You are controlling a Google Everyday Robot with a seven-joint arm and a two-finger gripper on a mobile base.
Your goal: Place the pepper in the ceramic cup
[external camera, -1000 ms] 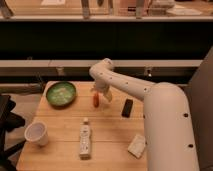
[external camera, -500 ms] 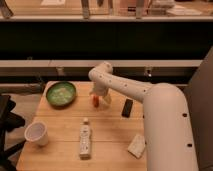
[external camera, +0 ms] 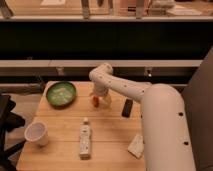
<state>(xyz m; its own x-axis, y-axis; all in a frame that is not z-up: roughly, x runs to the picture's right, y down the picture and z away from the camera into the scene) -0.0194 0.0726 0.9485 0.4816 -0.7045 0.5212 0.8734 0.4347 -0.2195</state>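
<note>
Pincer [external camera: 98, 97] lowered slightly, now right at pepper [external camera: 94, 102].

I'm watching a wooden table [external camera: 115, 127] that is carrying a green bowl [external camera: 61, 93] far left, the ceramic cup [external camera: 36, 133] front left, a white bottle [external camera: 85, 141] lying flat mid-front, a black slab [external camera: 128, 107] right of centre and a pale crumpled packet [external camera: 136, 146] front right. The pepper [external camera: 94, 102] is sitting at the far middle, with my gripper [external camera: 99, 101] hanging spread just over it.
</note>
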